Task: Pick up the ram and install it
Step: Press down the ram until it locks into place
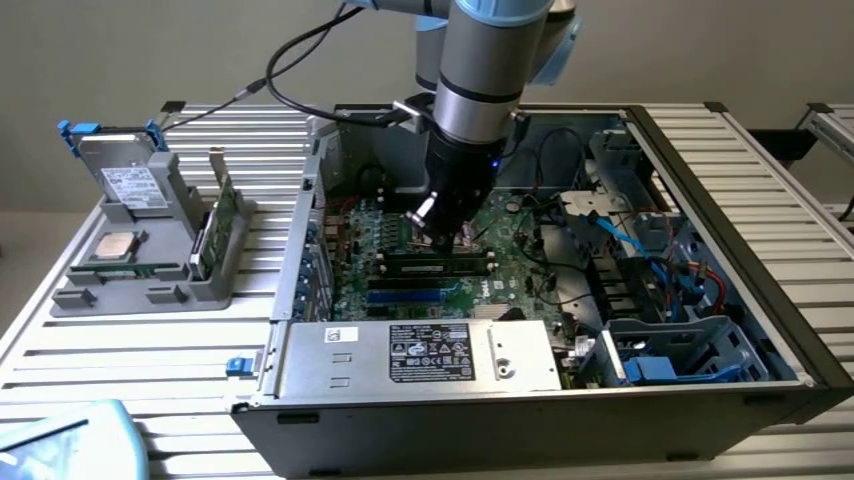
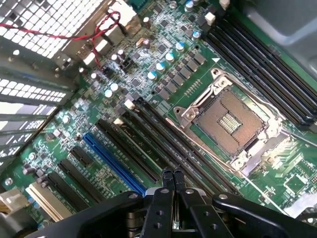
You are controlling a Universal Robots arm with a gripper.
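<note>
Ram (image 1: 430,266): we note it seated in a motherboard (image 1: 514,235) slot, long axis running across the exterior view
Gripper (image 2: 172,174): fingertips together, empty, just above ram
Surroundings: CPU socket (image 2: 229,124) beside slots

Even bright light, soft shadows; glare on wrist-view grille

Power supply (image 1: 414,355) carries a black label (image 1: 431,352) with white print and marks, too small to read. Pale sticker (image 1: 342,335) beside it, illegible. Drive (image 1: 127,180) in the holder has a white label, unreadable.
</note>
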